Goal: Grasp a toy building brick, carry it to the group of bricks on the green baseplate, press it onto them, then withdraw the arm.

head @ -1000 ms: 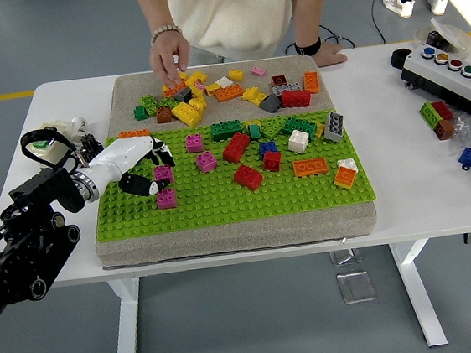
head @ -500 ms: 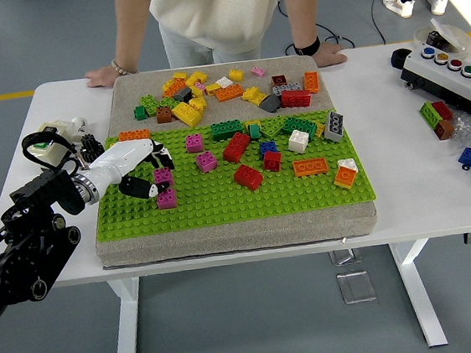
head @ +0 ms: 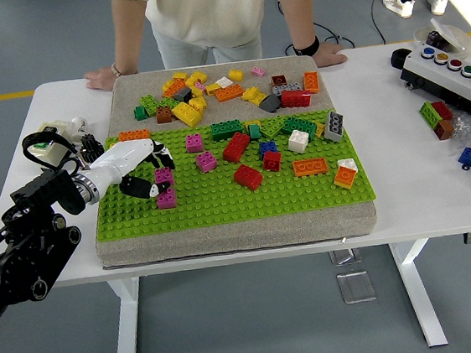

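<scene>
One white worktop (head: pixel 36 121), smooth and flat, carries a thick grey-beige foam pad (head: pixel 225 236) with rounded edges, and on its near part lies the studded green baseplate (head: pixel 221 203). A person (head: pixel 218 10) in a cream top stands at the far side, both hands resting flat on the worktop edge. From the left a black jointed arm (head: pixel 23 241) reaches in, ending in a glossy white robot hand (head: pixel 138 171) with dark fingertips; the hand lies over the baseplate's left part, its fingers curled around a magenta brick (head: pixel 163 176). Just below, touching or nearly so, a second magenta brick (head: pixel 167 199) sits on the studs. More blocky plastic bricks in red, green, orange, blue and white are scattered across the baseplate's middle and right, and a loose pile (head: pixel 210 91) of yellow, orange and grey ones lies on the bare foam behind. At far right stands a grey button box (head: pixel 452 73) with round coloured buttons.
</scene>
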You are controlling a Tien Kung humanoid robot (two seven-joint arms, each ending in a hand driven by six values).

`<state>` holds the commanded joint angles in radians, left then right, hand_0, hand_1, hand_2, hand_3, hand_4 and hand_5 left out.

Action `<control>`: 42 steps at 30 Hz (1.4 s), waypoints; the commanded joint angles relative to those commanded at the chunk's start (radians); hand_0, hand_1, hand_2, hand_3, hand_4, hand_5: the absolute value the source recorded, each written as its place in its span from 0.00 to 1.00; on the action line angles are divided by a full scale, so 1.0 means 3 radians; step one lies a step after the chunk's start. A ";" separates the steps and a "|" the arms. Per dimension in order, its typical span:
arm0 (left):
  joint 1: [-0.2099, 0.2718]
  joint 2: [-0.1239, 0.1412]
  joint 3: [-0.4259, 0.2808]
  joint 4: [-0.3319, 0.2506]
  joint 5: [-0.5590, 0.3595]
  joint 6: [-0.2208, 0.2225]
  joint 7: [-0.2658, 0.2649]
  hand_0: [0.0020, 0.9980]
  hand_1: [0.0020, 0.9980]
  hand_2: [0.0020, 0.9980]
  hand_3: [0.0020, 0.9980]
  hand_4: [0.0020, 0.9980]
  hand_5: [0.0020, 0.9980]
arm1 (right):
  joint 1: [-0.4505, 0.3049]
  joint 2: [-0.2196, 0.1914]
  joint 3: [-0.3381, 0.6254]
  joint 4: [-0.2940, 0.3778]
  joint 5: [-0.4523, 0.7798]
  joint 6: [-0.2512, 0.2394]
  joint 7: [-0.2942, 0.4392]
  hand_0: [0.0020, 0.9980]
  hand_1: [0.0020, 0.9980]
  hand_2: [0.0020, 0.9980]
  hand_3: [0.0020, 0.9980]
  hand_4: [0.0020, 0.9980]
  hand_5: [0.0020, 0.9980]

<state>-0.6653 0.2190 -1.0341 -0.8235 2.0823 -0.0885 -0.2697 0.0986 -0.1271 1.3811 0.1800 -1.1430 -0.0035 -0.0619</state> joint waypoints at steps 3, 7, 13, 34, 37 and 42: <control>-0.0004 -0.0002 -0.0001 0.0011 0.0001 0.0003 0.0001 0.61 0.59 0.56 0.54 0.64 0.00 | -0.0001 -0.0001 0.0003 0.0000 0.0000 0.0000 0.0001 0.75 0.68 0.73 0.65 0.91 0.49; -0.0005 -0.0006 0.0001 0.0027 0.0002 0.0002 0.0002 0.61 0.59 0.56 0.54 0.64 0.00 | 0.0000 -0.0003 0.0008 0.0000 -0.0003 0.0001 0.0000 0.75 0.68 0.73 0.66 0.91 0.49; -0.0011 -0.0010 0.0003 0.0047 0.0000 -0.0002 0.0001 0.62 0.59 0.57 0.54 0.65 0.00 | 0.0000 -0.0005 0.0015 0.0000 -0.0005 0.0004 0.0000 0.75 0.68 0.73 0.65 0.91 0.49; -0.0009 -0.0021 0.0006 0.0071 0.0003 -0.0006 0.0000 0.62 0.59 0.57 0.55 0.68 0.00 | 0.0005 -0.0005 0.0016 0.0000 -0.0001 0.0003 0.0001 0.75 0.68 0.73 0.65 0.91 0.49; -0.0010 -0.0021 0.0005 0.0072 0.0003 -0.0007 0.0000 0.62 0.59 0.57 0.55 0.68 0.00 | 0.0006 -0.0004 0.0013 0.0000 0.0000 0.0002 0.0000 0.75 0.68 0.73 0.65 0.91 0.49; -0.0006 -0.0020 0.0008 0.0074 0.0004 -0.0010 -0.0001 0.63 0.60 0.57 0.55 0.69 0.00 | 0.0005 -0.0003 0.0010 0.0000 -0.0001 0.0000 0.0001 0.75 0.68 0.73 0.65 0.91 0.49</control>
<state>-0.6671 0.2130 -1.0316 -0.8012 2.0836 -0.0915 -0.2700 0.1002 -0.1278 1.3842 0.1800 -1.1433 -0.0034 -0.0616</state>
